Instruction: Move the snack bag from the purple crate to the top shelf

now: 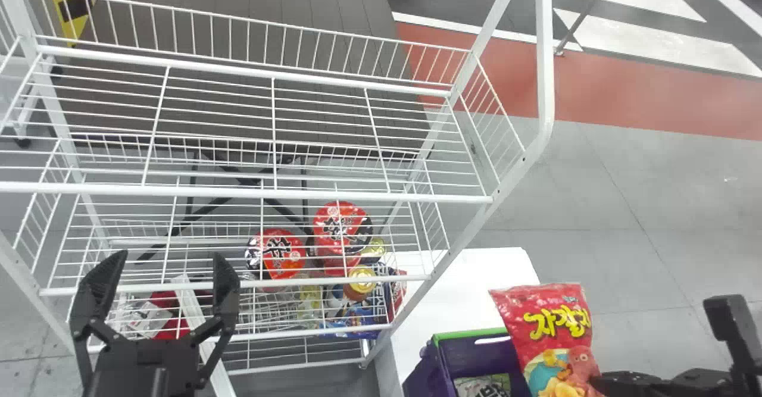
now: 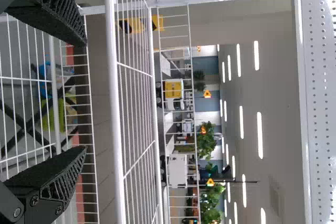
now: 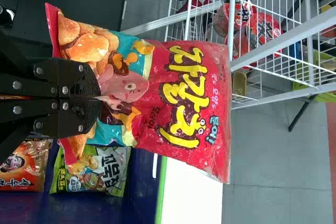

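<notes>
Red snack bag (image 1: 547,325), near right, clamped in right gripper (image 1: 600,379), hides part of crate (image 1: 426,368); crate's near side cut off. Left gripper (image 1: 171,259), near left, fingers apart.

Looks like a big indoor hall, lab/workshop type, w/ a mini shop set-up: wire rack (image 1: 381,196) w/ red-topped tubs (image 1: 277,255) just beyond my L claw (image 1: 169,261); far past it, ceiling strip lights (image 2: 260,135) & plants (image 2: 206,141); to its R, red floor band (image 1: 655,108) & white stripes (image 1: 649,43).
</notes>
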Controlling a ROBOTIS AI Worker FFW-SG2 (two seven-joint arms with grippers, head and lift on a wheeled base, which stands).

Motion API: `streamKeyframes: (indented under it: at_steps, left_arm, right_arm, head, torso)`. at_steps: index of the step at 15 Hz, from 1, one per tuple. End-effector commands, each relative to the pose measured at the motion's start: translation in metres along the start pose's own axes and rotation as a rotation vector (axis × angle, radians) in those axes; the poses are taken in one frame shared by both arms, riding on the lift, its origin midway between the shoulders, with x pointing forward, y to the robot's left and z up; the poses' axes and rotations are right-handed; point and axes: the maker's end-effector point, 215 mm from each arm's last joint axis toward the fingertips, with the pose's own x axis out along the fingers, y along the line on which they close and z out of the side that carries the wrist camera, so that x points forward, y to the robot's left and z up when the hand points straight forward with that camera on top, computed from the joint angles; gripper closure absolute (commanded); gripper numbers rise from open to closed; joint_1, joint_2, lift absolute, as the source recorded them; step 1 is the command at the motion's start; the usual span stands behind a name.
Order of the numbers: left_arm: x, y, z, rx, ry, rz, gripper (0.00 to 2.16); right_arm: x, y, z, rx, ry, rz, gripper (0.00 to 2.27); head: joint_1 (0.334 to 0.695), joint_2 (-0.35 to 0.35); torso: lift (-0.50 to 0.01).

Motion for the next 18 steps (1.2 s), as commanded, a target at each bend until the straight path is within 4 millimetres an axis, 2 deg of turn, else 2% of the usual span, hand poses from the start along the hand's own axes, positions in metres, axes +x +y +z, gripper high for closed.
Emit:
streamKeyframes:
  at_steps: [1, 18]
  left_arm:
    - [0.0, 0.0005, -0.0016, 0.003, 0.004, 0.001, 0.12]
    - [0.0005, -0.0014, -0.0055, 0.002, 0.012, -0.003, 0.12]
  right_arm:
    - [-0.0002, 0.0006, 0.0006, -0.003, -0.001, 0.003, 1.77]
    - [-0.0016, -0.0002, 0.0033, -0.011, -0.006, -0.001, 1.77]
  head:
    - [0.695, -0.35]
    - [0.695, -0.35]
  torso:
    - [-0.075]
    - [-0.007]
